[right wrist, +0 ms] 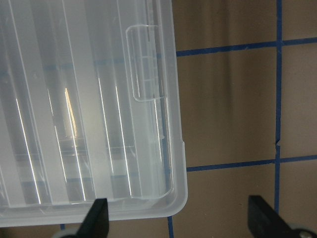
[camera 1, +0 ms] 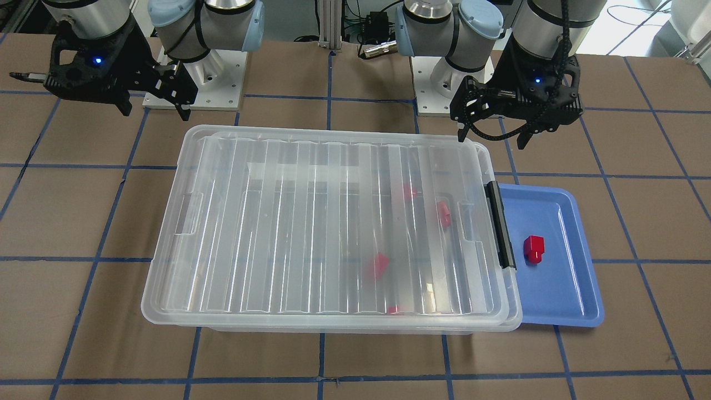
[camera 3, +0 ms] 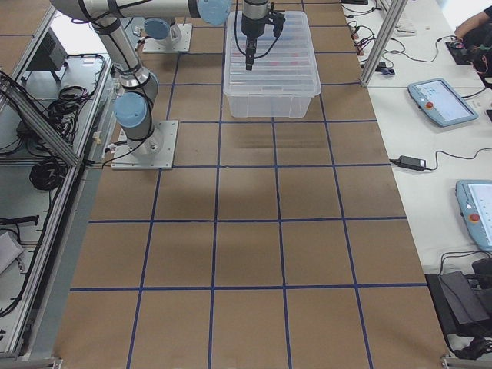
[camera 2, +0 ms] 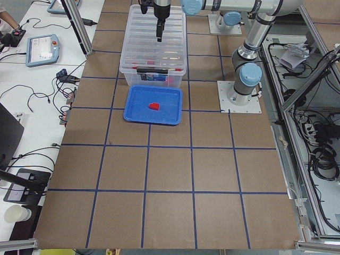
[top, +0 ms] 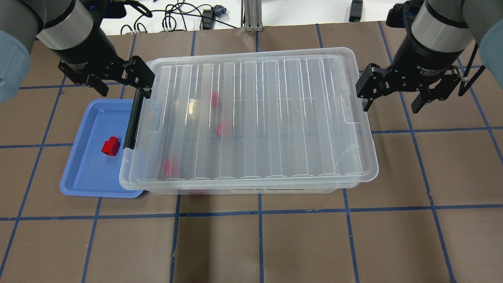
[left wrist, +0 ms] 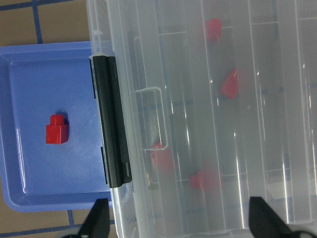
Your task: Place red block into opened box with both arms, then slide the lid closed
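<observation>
The clear ridged lid (top: 275, 118) lies flat over the box (top: 275, 190) and covers nearly all of it. The box's black clip (top: 133, 122) shows at the lid's left edge. Several red blocks (top: 223, 129) lie blurred inside under the lid. Another red block (top: 111, 146) sits on the blue tray (top: 86, 173) beside the clip. My left gripper (top: 123, 84) hangs open above the box's back left corner and holds nothing. Off the back right corner my right gripper (top: 391, 104) is open and also holds nothing, with the lid's corner (right wrist: 168, 198) below it.
The blue tray (camera 1: 561, 294) is tucked partly under the box's clip end. Brown table (top: 259, 243) with blue tape lines surrounds the box. Both arm bases (camera 1: 194, 83) stand at the robot side. Side benches carry cables and tablets (camera 3: 438, 100).
</observation>
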`<act>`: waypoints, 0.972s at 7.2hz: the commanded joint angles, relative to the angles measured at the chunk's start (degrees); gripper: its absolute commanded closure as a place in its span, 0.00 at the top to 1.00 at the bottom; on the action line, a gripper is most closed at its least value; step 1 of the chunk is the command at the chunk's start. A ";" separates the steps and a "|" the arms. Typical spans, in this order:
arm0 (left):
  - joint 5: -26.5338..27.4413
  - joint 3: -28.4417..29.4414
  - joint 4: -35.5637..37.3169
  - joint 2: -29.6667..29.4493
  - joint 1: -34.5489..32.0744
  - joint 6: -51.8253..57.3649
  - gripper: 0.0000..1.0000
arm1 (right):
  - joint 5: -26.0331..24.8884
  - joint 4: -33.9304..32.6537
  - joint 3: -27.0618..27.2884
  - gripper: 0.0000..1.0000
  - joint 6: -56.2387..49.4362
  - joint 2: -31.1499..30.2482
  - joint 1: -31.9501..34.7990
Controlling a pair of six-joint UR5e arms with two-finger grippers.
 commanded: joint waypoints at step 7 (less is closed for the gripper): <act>2.51 -0.44 -0.61 -0.44 0.70 2.53 1.00 | 0.00 -1.14 0.29 1.00 0.31 0.70 -0.17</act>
